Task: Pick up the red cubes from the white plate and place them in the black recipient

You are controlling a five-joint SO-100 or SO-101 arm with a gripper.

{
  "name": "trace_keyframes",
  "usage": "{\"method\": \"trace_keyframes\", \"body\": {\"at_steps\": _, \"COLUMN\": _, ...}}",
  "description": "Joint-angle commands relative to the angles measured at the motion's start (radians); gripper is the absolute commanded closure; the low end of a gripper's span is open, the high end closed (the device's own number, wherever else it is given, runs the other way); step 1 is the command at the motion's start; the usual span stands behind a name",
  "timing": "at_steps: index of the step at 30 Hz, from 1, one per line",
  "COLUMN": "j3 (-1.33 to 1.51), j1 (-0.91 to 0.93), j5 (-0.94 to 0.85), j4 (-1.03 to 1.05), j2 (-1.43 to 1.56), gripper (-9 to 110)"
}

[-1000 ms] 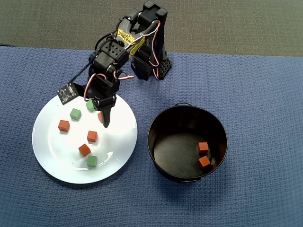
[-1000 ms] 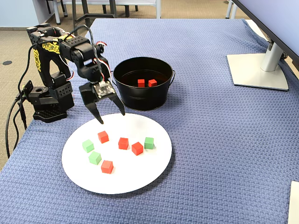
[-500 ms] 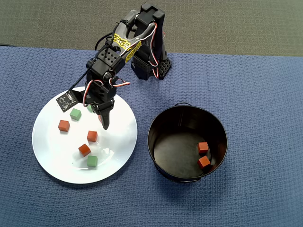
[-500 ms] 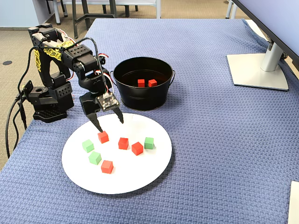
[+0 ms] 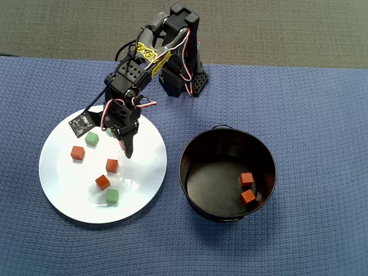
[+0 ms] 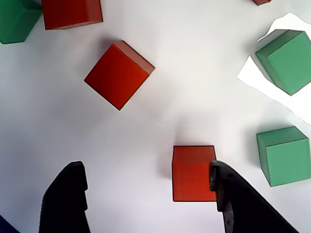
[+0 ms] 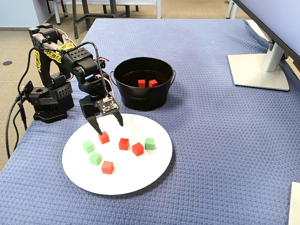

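Straddling a red cube (image 6: pixel 193 173) wrist-side, spread end effector (image 6: pixel 148 194) hides it overhead.

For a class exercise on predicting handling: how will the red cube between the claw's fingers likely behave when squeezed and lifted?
The red cube has flat faces and sharp edges, so it probably stays stiff and will not roll. It looks small beside the white plate, so it is likely light. The open claw touches it on one side only, so closing may slide it across the glossy plate first.

overhead: arm (image 5: pixel 129 103) hides one red cube | wrist: corner cubes cropped
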Motion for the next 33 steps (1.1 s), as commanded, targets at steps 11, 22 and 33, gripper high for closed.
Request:
{"method": "trace_keyframes", "body": {"at_steps": 11, "j3": -0.012, "j1": 0.044, "j5": -0.051, "j4": -0.055, "j2": -0.048, "gripper": 77}}
{"method": "trace_keyframes", "body": {"at_steps": 22, "j3": 0.037, "j1": 0.035, "j5": -0.087, "j4": -0.066, "j2": -0.06, "gripper": 80}}
{"method": "trace_keyframes", "body": {"at_steps": 33, "j3": 0.089, "j1": 0.029, "j5": -0.121, "j4": -0.095, "j2": -0.058, "gripper": 85}}
